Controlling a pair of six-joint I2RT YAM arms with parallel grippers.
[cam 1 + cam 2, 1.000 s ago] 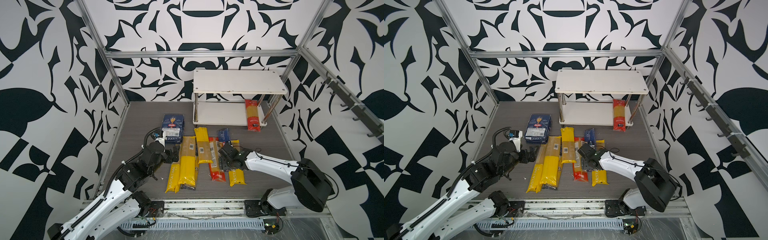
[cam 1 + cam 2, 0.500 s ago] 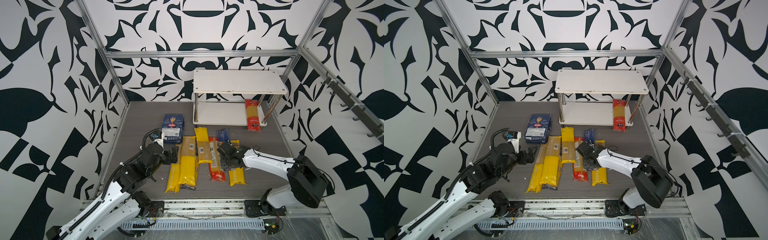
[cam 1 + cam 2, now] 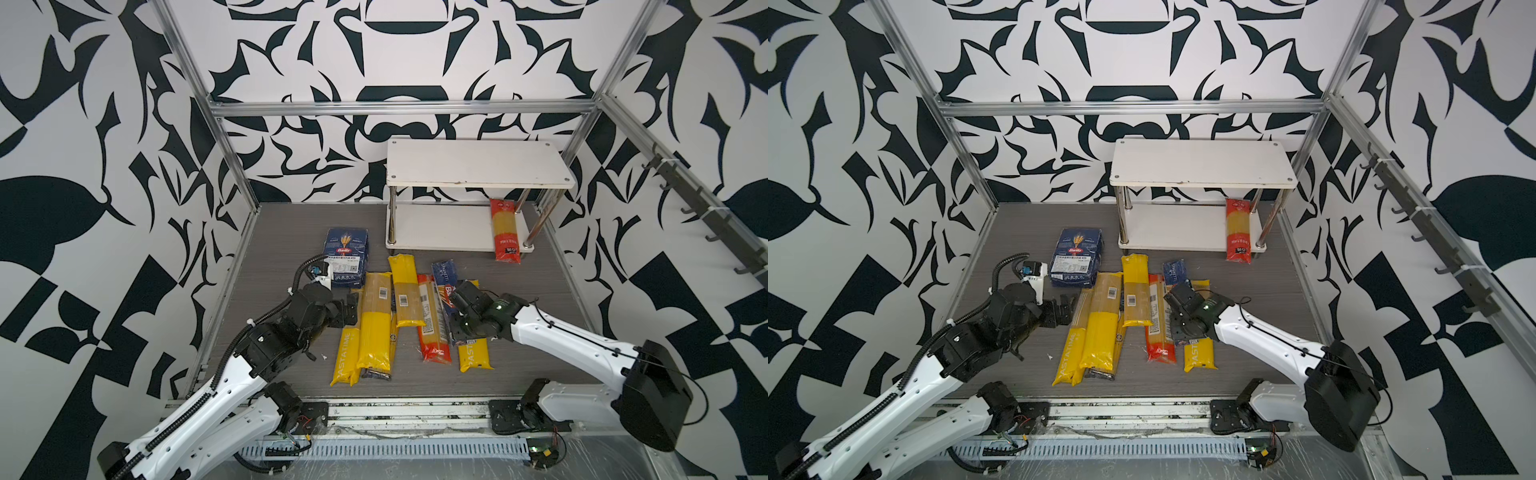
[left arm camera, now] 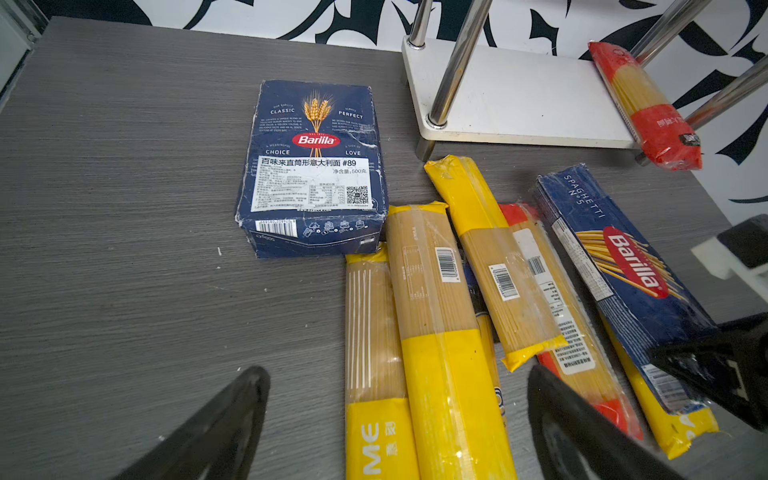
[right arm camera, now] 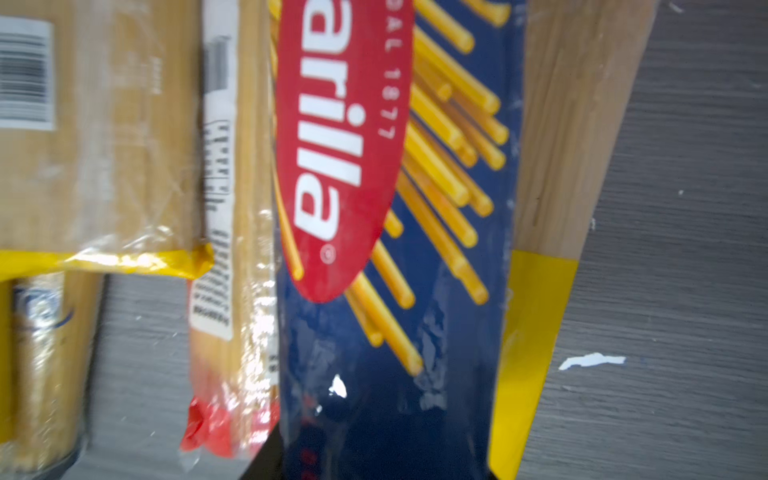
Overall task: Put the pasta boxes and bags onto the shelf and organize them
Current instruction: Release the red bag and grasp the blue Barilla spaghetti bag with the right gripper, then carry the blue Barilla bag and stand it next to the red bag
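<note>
Barilla spaghetti box [image 3: 444,276] lies atop a yellow-ended bag [image 3: 473,357], its near end hidden in the right tool [image 3: 456,328], which is clamped on it; the left tool [image 3: 348,309] gapes wide beside the other bags [image 3: 374,332]. Beyond lie the brick-shaped Barilla box [image 3: 346,259] and, on the lower board of the shelf [image 3: 440,226], a red-ended bag [image 3: 505,230].

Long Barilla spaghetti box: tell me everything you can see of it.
The spaghetti box is a long, narrow navy carton, scuffed, with a red Barilla oval, printed yellow strands and "SPAGHETTI N°5" at its far end. It lies face up, partly atop a yellow-ended bag and against a red-ended bag. The right gripper looks clamped on its near part.
</note>
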